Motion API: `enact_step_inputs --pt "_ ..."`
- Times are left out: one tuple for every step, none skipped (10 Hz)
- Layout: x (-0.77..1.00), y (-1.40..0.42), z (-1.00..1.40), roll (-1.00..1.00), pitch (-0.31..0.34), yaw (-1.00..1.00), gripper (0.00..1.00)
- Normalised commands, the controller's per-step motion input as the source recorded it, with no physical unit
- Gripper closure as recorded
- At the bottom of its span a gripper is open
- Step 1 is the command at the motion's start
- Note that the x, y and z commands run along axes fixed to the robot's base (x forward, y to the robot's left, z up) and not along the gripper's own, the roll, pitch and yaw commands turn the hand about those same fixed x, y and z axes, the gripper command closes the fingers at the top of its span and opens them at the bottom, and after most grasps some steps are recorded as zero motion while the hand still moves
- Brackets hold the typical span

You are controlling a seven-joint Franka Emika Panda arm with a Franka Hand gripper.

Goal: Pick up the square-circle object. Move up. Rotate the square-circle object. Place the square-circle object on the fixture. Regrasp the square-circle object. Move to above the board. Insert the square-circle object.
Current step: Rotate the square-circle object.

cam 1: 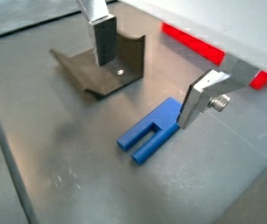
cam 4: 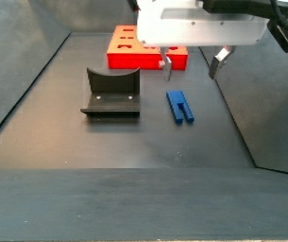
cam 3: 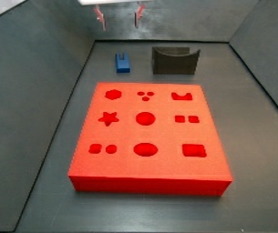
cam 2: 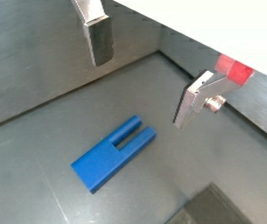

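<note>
Floor (cam 3: pixel 56 136): board (cam 3: pixel 148 136), fixture (cam 3: pixel 173 61), square-circle object (cam 3: pixel 123 63).

One blue square-circle object (cam 4: pixel 179 105) lies on the floor, with two prongs side by side. One dark fixture (cam 4: pixel 110 93) stands at about 9 o'clock from it in a side view. One red board (cam 3: pixel 148 135) carries nine shaped recess groups in a side view: one star, one hexagon, several circles and squares. One tool (cam 4: pixel 192 64) hangs above the blue piece, with two silver fingers (cam 1: pixel 105 39) spread apart and nothing between them.
</note>
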Motion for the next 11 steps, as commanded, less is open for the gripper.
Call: enact_step_inputs --pt "0.03 0.00 -0.23 0.00 0.000 1.00 0.00" --pt "0.04 0.00 -0.14 0.00 -0.001 1.00 0.00" --pt "0.03 0.00 -0.10 0.00 -0.001 1.00 0.00" --pt "0.03 0.00 -0.06 0.00 -0.002 1.00 0.00" --pt "0.03 0.00 -0.06 0.00 -0.002 1.00 0.00" --pt "0.03 0.00 -0.05 0.00 -0.003 1.00 0.00" --pt "0.03 0.00 -0.05 0.00 -0.003 1.00 0.00" --pt "0.03 0.00 -0.05 0.00 -0.003 1.00 0.00" --pt "0.03 0.00 -0.05 0.00 -0.003 1.00 0.00" --pt "0.04 0.00 -0.05 0.00 -0.003 1.00 0.00" --pt "0.04 0.00 -0.05 0.00 -0.003 1.00 0.00"
